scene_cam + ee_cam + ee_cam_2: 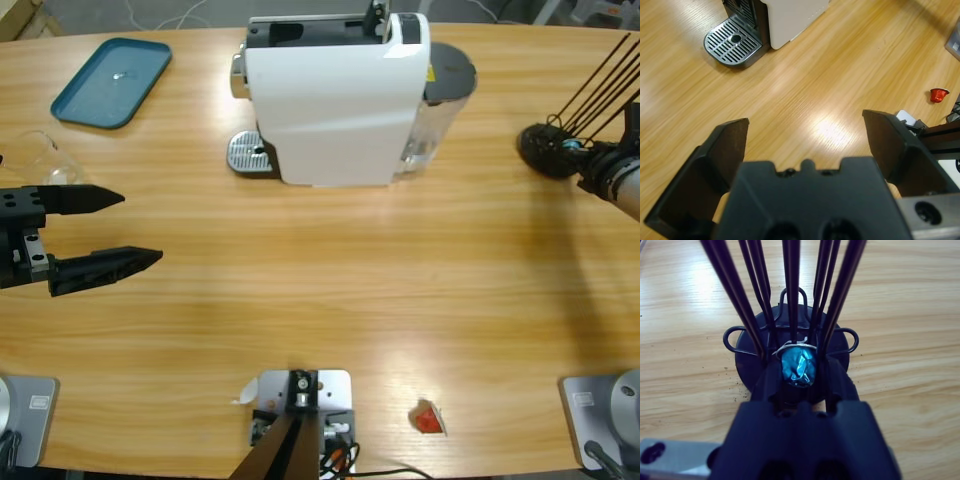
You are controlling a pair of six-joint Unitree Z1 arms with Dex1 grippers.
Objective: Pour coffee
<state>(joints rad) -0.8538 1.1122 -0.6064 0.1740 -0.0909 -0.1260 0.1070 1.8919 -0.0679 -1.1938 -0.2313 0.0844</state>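
No coffee shows in any view. A clear glass (42, 158) stands at the table's left edge; I cannot make out anything in it. My left gripper (141, 227) hovers open just in front of the glass with nothing between its jaws (805, 125). The white coffee machine (335, 95) stands at the back middle, with its metal drip tray (248, 153) bare (733, 41). At the far right, my right gripper (565, 155) reaches into a black wire capsule rack (545, 150). Its jaws (800, 371) are shut on a blue foil capsule (797, 360) at the rack's base.
A teal tray (112, 80) lies at the back left. A red foil capsule (429, 418) lies near the front edge, also in the left wrist view (939, 94). The rack's thin black rods (790, 285) rise around the right gripper.
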